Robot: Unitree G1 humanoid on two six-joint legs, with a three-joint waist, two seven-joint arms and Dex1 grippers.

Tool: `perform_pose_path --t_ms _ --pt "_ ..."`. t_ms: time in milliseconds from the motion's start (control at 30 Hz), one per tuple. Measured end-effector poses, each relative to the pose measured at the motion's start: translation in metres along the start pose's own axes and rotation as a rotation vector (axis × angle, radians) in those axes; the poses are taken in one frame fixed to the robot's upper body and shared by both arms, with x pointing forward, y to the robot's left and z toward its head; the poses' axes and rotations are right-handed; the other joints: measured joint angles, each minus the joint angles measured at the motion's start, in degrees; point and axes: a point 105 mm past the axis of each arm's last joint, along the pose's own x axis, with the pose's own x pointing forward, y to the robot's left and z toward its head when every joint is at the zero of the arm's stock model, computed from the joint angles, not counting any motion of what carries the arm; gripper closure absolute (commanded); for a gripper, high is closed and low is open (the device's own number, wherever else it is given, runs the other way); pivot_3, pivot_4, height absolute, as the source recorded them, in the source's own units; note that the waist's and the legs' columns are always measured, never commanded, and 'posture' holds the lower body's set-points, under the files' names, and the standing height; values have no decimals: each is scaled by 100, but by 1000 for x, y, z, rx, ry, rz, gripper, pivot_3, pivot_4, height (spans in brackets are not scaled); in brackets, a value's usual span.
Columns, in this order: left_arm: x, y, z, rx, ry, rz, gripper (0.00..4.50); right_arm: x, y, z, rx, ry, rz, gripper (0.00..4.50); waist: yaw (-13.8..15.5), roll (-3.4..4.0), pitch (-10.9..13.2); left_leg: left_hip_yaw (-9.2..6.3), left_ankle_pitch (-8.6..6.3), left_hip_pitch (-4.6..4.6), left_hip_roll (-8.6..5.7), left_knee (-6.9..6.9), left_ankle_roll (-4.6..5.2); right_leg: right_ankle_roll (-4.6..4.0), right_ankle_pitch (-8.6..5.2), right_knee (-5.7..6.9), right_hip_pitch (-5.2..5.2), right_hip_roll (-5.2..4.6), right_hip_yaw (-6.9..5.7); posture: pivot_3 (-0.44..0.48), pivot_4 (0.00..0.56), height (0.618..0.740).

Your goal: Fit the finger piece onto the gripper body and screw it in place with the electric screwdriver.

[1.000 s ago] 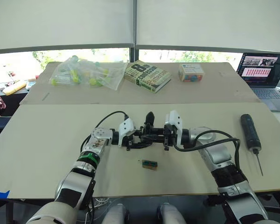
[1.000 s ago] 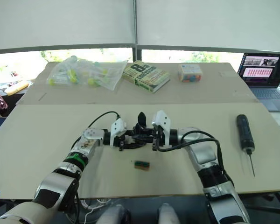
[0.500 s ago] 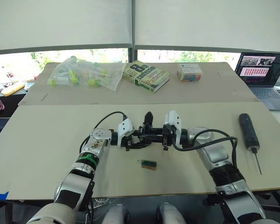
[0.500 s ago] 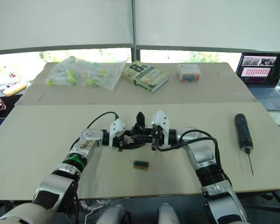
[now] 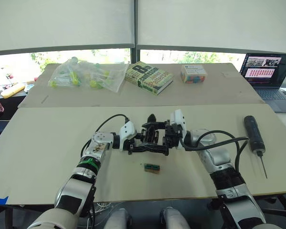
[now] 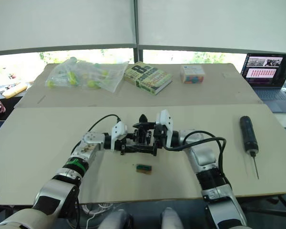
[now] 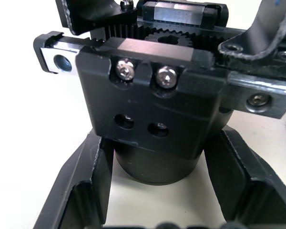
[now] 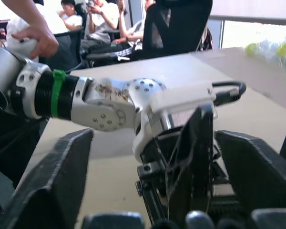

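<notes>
Bright windows with lowered blinds are running behind two pale tables [image 5: 47, 143] pushed together. On the nearer table, at its middle, both robot hands are meeting around the gripper body [image 5: 150, 138], which is tilting above the surface. The left hand [image 5: 133, 142] is reaching in from the left, and in its wrist view its two black fingers [image 7: 81, 191] are standing spread on either side of the body's round cylindrical base [image 7: 155, 164]; whether they are pressing on it I cannot tell. The right hand [image 5: 168, 138] is coming in from the right, its fingers [image 8: 62, 176] spread wide with an upright black pointed piece between them; whether that is the finger piece I cannot tell.

Just toward the near edge from the hands, a small green-and-black block [image 5: 152, 167] is lying flat. Well apart, near the right edge, the electric screwdriver [image 5: 254, 135] is lying with its thin bit pointing toward the near edge.

On the far table a clear bag of yellow-green items [image 5: 86, 75] is sitting at the left, a book [image 5: 150, 78] near the middle, and a small colourful box [image 5: 193, 74] beside it. A laptop [image 5: 269, 71] is standing open at the far right corner. People are sitting in the background of the right wrist view.
</notes>
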Motion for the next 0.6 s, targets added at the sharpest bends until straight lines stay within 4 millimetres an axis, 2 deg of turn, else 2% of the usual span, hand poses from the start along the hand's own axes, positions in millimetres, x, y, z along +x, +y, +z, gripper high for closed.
perform_pose_path --t_ms 100,167,200,267,467,533,600 --pt "0 1 0 0 -1 6 2224 0 0 13 -39 -66 -3 18 0 0 0 0 0 0 0 0 0 0 0 0 0 0 0 0 150 740" --pt "0 2 1 2 -3 17 1204 -2 -1 22 -65 -94 -10 0 3 0 0 -1 0 1 -1 0 0 0 0 0 1 -2 0 0 150 740" --pt "-1 3 0 -2 1 24 915 -3 -1 28 -84 -110 -16 0 5 0 0 0 0 0 -1 0 0 0 0 1 1 -2 0 0 150 740" --pt "-1 3 -1 -11 3 28 62 -5 0 38 -110 -144 -19 0 5 0 0 -1 0 2 -1 0 0 0 0 1 1 -2 0 0 150 740" --pt "-12 6 -3 -25 20 46 62 -14 10 72 -175 -198 -23 0 -27 0 0 -1 0 2 3 -5 -1 -1 0 3 -4 -1 1 0 150 740" --pt "-22 6 -5 -31 23 59 62 -24 12 81 -191 -200 -45 0 -27 0 0 -2 -1 4 5 -9 -2 -1 0 1 -4 -2 1 0 150 740" --pt "-36 6 -8 -41 23 77 62 -40 14 80 -178 -170 -91 0 -18 0 0 -3 -2 2 4 -11 -3 -2 0 -1 -5 -6 1 0 150 740"
